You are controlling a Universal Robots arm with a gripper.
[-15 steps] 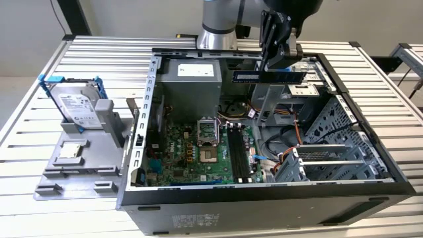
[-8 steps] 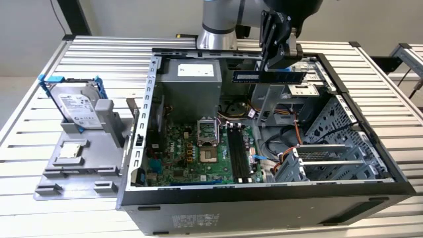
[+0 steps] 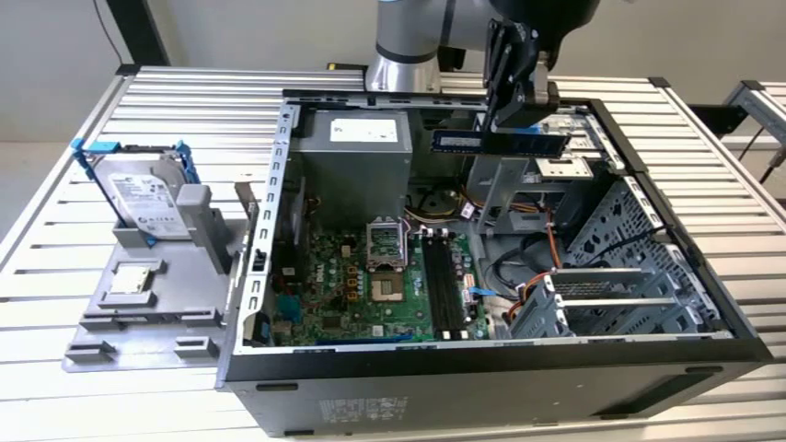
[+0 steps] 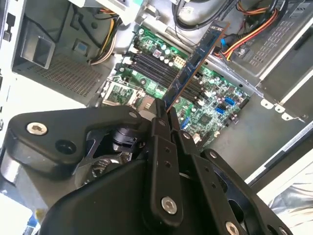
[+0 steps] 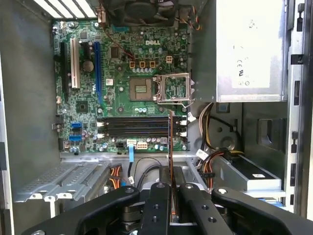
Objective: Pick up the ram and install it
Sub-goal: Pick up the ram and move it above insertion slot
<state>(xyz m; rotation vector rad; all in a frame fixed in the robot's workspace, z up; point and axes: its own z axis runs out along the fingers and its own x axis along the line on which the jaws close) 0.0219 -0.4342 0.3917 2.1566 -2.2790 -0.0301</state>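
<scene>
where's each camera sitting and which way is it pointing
Exterior view: off the arm, raised, looking down into the open computer case; shows the arm and end effector gripping the ram.
First wrist view: at the wrist, facing the motherboard squarely; end effector in foreground.
Second wrist view: at the wrist, facing it obliquely; end effector in foreground.
All share the ram and motherboard.

I see a dark blue ram (image 3: pixel 461 140), a green motherboard (image 3: pixel 334 276) with black slots (image 3: pixel 445 281), a silver hard drive (image 3: pixel 147 203) and a silver table (image 3: pixel 197 101) with stripes.
</scene>
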